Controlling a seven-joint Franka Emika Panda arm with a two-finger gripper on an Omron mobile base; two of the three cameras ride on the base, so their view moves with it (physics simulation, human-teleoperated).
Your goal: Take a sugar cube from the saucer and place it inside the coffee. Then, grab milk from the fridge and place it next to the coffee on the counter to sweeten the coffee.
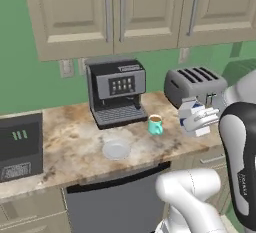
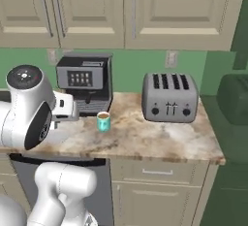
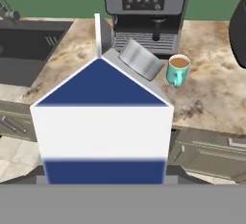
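The pincer (image 1: 200,118) sits at the right of the left base view, clamped on the milk carton (image 1: 192,119), which it holds in the air above the front edge of the desk (image 1: 70,147), to the right of the mug and in front of the toaster (image 1: 196,87). In the hand view the milk carton (image 3: 102,122) takes up the lower middle of the frame, white with a dark blue roof and a dark blue band near its base, its gable ridge pointing up the frame.

The teal mug (image 1: 155,125) stands upright on the marbled desk just right of the coffee machine (image 1: 116,92), with brown coffee showing inside its white rim. In the right base view the mug (image 2: 103,121) is at centre left, in front of the coffee machine (image 2: 85,83) and well left of the toaster (image 2: 170,97). In the hand view the mug (image 3: 178,70) appears right of centre, beyond the carton.

The saucer (image 1: 116,150) lies flat on the desk at lower centre of the left base view, near the mug, to its lower left and apart from it. No sugar cube lies on it.

A dark sink (image 1: 20,146) with green marks sits at the left edge of the left base view. Beige wall cabinets (image 1: 115,12) run along the top, above a green wall.
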